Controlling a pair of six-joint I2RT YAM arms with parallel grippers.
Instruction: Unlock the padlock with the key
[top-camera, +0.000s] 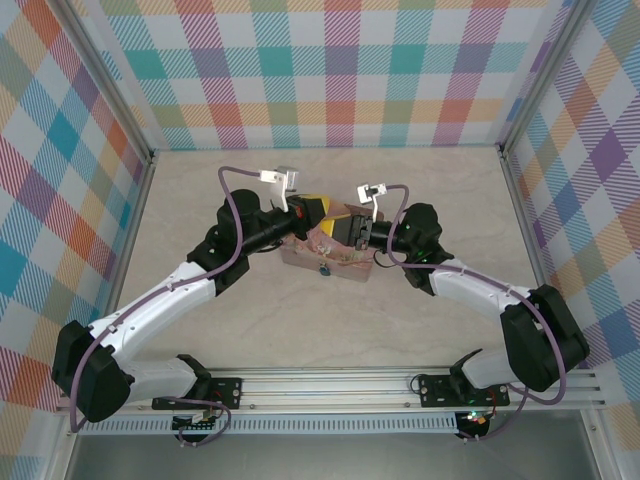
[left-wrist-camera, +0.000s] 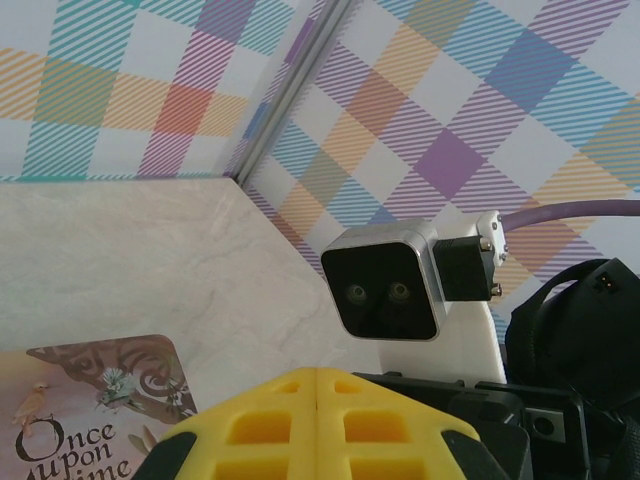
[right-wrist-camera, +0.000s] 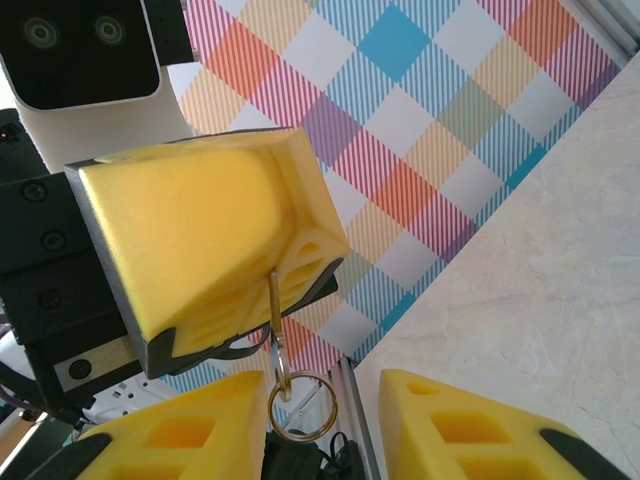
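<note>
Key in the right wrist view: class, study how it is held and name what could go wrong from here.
1. The left gripper pinches only one end of the thin key, so it may twist or slip out.
2. The ring dangles inside the open right gripper; closing there might catch the ring instead of the key.
3. The tiny padlock sits at the near edge of the tin, a hard target to line up.

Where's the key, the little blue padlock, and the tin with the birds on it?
key (right-wrist-camera: 273, 300), right wrist view, on its thin hanging shaft.
padlock (top-camera: 323, 268), top external view, on its blue body.
tin (left-wrist-camera: 100, 395), left wrist view, on its pictured lid.
</note>
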